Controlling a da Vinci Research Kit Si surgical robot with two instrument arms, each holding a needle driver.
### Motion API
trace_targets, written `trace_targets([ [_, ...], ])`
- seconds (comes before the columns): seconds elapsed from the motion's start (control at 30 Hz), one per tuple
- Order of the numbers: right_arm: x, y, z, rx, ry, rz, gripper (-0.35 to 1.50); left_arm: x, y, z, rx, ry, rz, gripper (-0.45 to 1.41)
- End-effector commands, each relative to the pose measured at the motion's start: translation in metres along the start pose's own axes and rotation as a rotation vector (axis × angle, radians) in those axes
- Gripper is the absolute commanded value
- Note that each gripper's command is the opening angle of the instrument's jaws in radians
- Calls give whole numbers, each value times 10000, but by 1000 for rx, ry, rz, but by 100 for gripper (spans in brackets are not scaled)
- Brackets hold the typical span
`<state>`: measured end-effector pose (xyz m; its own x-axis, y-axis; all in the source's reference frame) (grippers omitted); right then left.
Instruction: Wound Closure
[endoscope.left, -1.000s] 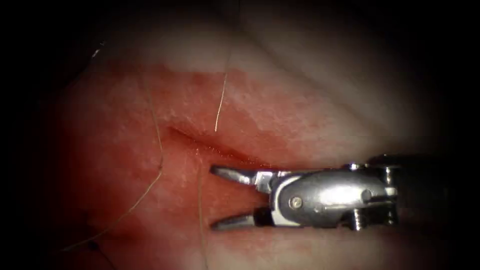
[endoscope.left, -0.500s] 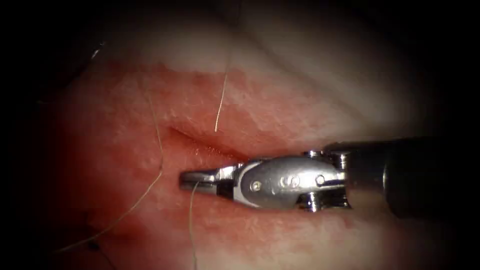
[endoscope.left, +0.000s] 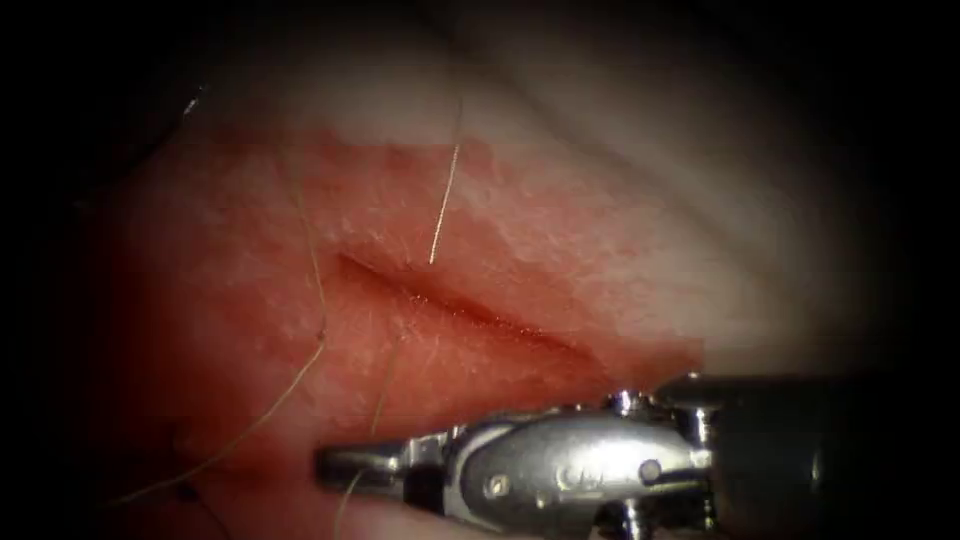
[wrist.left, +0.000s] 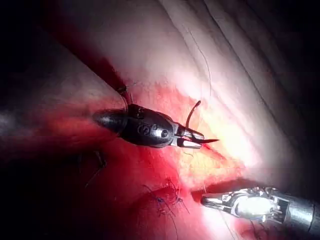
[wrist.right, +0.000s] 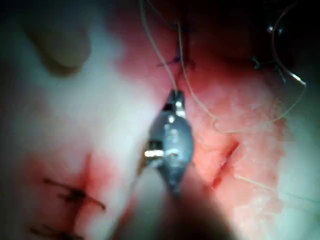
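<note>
In the endoscope view the cut (endoscope.left: 450, 300) runs slantwise across the reddened tissue (endoscope.left: 600, 230). My right tool (endoscope.left: 365, 466) lies low, below and left of the cut, jaws shut on a pale thread (endoscope.left: 383, 400) that leads up toward the cut. The right wrist view shows the same right tool (wrist.right: 175, 96) pinching that thread (wrist.right: 150, 45). In the left wrist view my left tool (wrist.left: 192, 140) is shut on the curved needle (wrist.left: 192, 111) part-way along its curve. The needle's point sticks out past the jaws, above the tissue. The right tool (wrist.left: 212, 201) lies nearby.
A short thread end (endoscope.left: 445, 200) stands above the cut, and a long strand (endoscope.left: 318, 300) trails down its left side. Dark earlier stitches (wrist.right: 70, 195) and blue knotted ends (wrist.left: 165, 200) sit on the tissue. Red fluid stains the tissue around the cut.
The right tool's jaws went from wide open to shut on the thread. The tool then moved down and left, away from the cut, taking the thread with it.
</note>
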<state>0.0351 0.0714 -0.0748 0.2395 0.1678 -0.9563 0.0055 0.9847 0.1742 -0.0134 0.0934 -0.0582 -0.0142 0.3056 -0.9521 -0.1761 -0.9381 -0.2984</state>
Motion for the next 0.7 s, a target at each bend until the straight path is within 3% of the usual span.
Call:
trace_targets([
  [0.03,9,-12,9,13,10,4,-35,-7,2,5,-1,1,-1,-35],
  [0.33,52,-53,11,60,32,-13,-35,-7,2,5,-1,1,-1,-35],
  [0.53,58,-57,9,66,32,-18,-35,-7,3,5,-1,1,-1,-35],
  [0.7,75,-77,10,102,33,-25,-35,-7,2,4,-1,1,-1,-35],
])
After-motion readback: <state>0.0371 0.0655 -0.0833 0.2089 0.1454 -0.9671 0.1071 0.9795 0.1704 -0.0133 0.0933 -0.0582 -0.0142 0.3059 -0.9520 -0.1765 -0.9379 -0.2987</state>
